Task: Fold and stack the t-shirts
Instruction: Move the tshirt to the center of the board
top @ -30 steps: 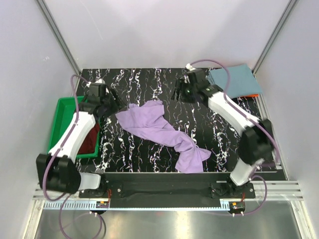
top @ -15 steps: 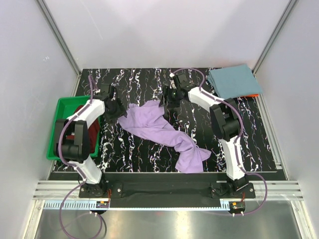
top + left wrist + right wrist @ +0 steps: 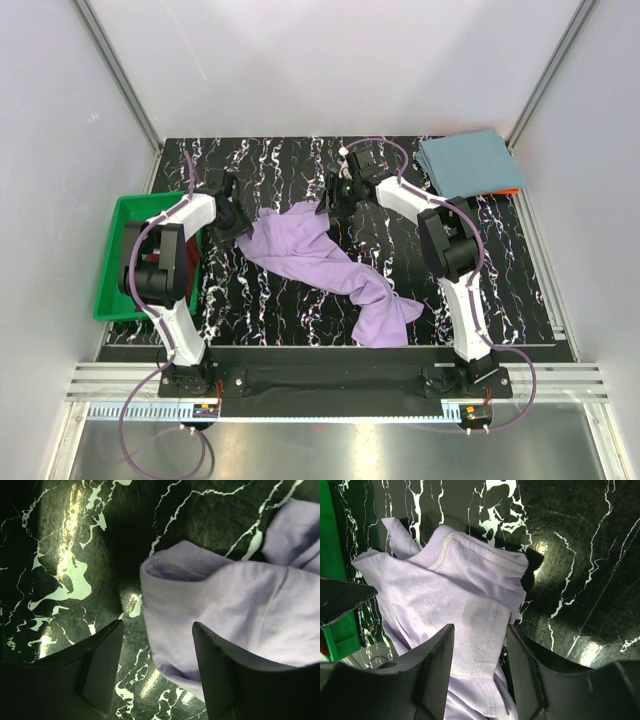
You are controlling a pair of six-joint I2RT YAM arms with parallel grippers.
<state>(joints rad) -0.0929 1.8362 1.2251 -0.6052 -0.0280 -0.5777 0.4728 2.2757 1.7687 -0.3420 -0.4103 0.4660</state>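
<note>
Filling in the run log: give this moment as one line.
left gripper: open astride lavender t-shirt edge | right gripper: open astride fold near collar | teal t-shirt: folded, far right corner

left gripper (image 3: 234, 221): jaws apart, at left edge of shirt (image 3: 300, 250) | right gripper (image 3: 334, 203): jaws apart, straddling shirt's far corner | both arms: stretched forward, converging on shirt

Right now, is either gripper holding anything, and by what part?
Nothing is clamped. The left gripper stands open astride a folded edge of the lavender t-shirt; the right gripper, open too, straddles its stitched edge near the collar.
</note>
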